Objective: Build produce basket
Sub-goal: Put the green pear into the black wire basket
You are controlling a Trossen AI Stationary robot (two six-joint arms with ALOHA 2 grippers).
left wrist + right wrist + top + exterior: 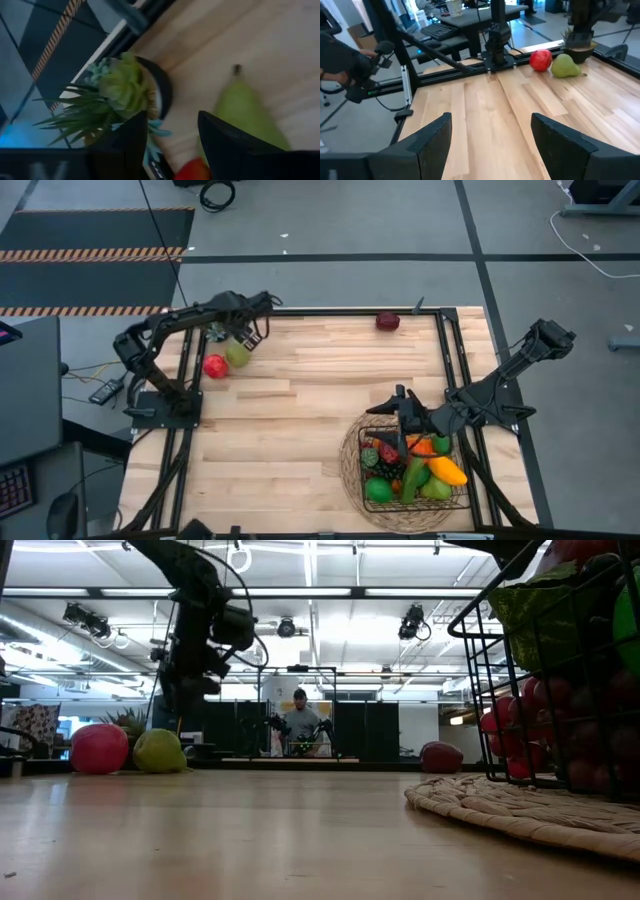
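Note:
The black wire basket (362, 442) stands on a round tan woven mat (350, 480) at the near right and holds several red, orange, yellow and green toy fruits and vegetables (420, 465). A green pear (237, 356) and a red apple (214, 366) lie on the table at the far left. A dark red fruit (388, 321) lies at the far edge. My left gripper (172, 145) is open and empty, above the table just beyond the pear (245, 110). My right gripper (492, 145) is open and empty, over the basket's far left corner.
A spiky green plant with a dark rim (120, 90) stands by the table's far left edge, next to my left gripper. Black frame rails run along the table's sides. Bare wood (300, 430) fills the middle and near left. A person (300, 720) sits far behind the table.

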